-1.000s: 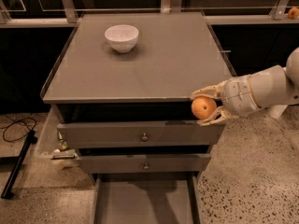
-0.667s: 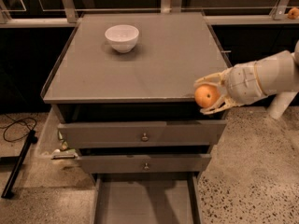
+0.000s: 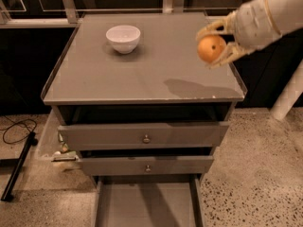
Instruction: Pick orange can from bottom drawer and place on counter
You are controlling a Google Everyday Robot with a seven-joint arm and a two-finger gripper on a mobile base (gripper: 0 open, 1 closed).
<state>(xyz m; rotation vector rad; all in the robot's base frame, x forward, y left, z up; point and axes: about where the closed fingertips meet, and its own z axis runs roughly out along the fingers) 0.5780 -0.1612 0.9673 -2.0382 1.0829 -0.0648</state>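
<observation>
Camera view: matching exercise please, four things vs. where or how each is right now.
1. orange can
2. white bowl
3. bottom drawer
4. gripper

A. pulled out, under two knobbed fronts
B. sits on the counter, back left
C. held in the air over the counter's right side
D. at upper right, shut on the orange can

Pairs: 1-C, 2-B, 3-A, 4-D

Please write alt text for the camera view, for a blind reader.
The tool holds the orange can above the right side of the counter. A white bowl sits at the back left; the bottom drawer below is open.
</observation>
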